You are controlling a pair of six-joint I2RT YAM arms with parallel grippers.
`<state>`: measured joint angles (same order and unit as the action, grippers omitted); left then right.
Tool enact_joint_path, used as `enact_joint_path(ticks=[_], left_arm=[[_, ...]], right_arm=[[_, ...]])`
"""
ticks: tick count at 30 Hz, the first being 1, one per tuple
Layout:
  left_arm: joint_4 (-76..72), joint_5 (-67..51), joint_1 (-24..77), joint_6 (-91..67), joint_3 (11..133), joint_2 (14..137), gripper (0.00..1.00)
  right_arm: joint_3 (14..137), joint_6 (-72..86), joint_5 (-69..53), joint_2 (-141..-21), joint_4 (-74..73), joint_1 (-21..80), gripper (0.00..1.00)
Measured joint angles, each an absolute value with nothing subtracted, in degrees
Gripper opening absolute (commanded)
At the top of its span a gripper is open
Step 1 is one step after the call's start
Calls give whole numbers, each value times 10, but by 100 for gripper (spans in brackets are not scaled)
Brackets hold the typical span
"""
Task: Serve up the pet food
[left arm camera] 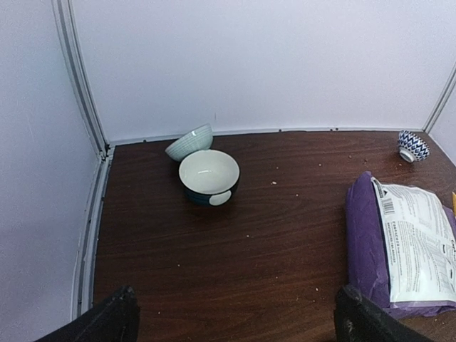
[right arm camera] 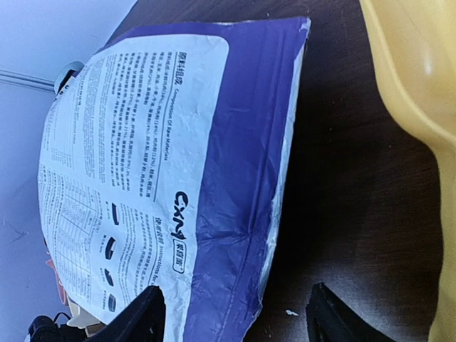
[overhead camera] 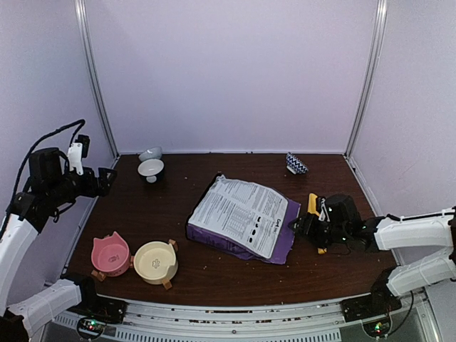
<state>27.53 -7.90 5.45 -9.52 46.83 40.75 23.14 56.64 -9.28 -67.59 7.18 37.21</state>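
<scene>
Brown kibble shows nowhere as a heap. I judge it to be inside the bag (overhead camera: 242, 217), which lies flat in the middle of the counter (overhead camera: 214, 281) (a few specks (left arm camera: 274, 183) dot the wood, too small to name). The bag's long axis runs across the counter, slanting from far left to near right, and its purple end points at the right arm.

The right pincer (right arm camera: 235, 313) sits just beyond that end, level with it. Its fingers are apart and the bag's purple edge lies in the gap between them. Whether a pad touches the plastic I cannot tell; nothing looks clamped. A yellow scoop (overhead camera: 312, 202) lies right at that pincer, running across under it.

The left pincer (left arm camera: 235, 326) hangs high by the left wall, spread wide and holding nothing, well apart from the bag. The right arm is therefore plainly the nearer one.

The pink bowl (overhead camera: 110, 253) and cream bowl (overhead camera: 155, 261) stand at the near left, beyond the bag's other end, so food leaving the bag must travel leftward.
</scene>
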Motion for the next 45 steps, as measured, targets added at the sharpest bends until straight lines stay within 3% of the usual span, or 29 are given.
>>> enact_joint_path(ticks=[9,12,20,26,30,36,45], left_arm=[[275,-66,55,-93,468,407,98],[276,-60,55,-93,468,404,98],[280,-47,55,-89,468,403,98],[281,-28,55,-88,468,388,98],[281,-23,55,-88,468,387,98],[281,-23,55,-86,468,388,98],[281,-21,55,-86,468,386,98]], right_arm=[[234,595,-112,-796,152,391,57],[246,596,-126,-824,174,394,50],[264,590,-143,-842,210,395,1],[361,531,-143,-767,67,399,0],[523,468,-143,-744,-47,411,0],[713,399,-156,-783,-166,419,0],[816,338,-179,-843,-307,429,0]])
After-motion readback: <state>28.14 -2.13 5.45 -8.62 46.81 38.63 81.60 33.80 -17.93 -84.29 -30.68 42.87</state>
